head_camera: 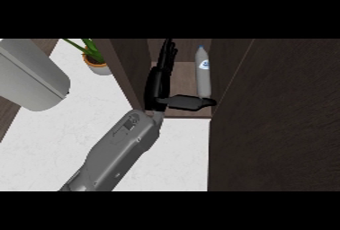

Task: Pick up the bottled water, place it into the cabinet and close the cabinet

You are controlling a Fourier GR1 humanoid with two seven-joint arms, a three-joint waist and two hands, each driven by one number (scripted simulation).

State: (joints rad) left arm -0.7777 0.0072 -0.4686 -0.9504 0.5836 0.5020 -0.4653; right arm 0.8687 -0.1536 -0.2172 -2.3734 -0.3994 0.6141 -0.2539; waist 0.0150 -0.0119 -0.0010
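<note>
- Only 1 arm shows: my left hand (157, 87) comes up from the lower left of the frame and reaches into the cabinet (130, 67) at upper centre.
- The hand is released and grasps nothing. Its fingers run straight up the frame and the thumb (187, 102) sticks out to the right.
- The water bottle (203, 78) is inside the cabinet, on the shelf, just right of the hand. Its long axis runs up and down the frame, with the cap toward the top edge.
- The thumb tip ends at the bottle's lower end. I cannot tell whether they touch or are a hair apart.
- I judge the placing done. What is left is pulling the hand back toward the lower left without the thumb catching the bottle.
- The door (279, 117) fills the right of the frame and stands open, right of both bottle and hand. It has to swing shut once the hand is out.
- The right hand is out of sight.
- The white counter (60, 134) fills the left. A potted plant (96, 58) and a pale grey rounded object (30, 76) sit at upper left, well apart from the hand.
</note>
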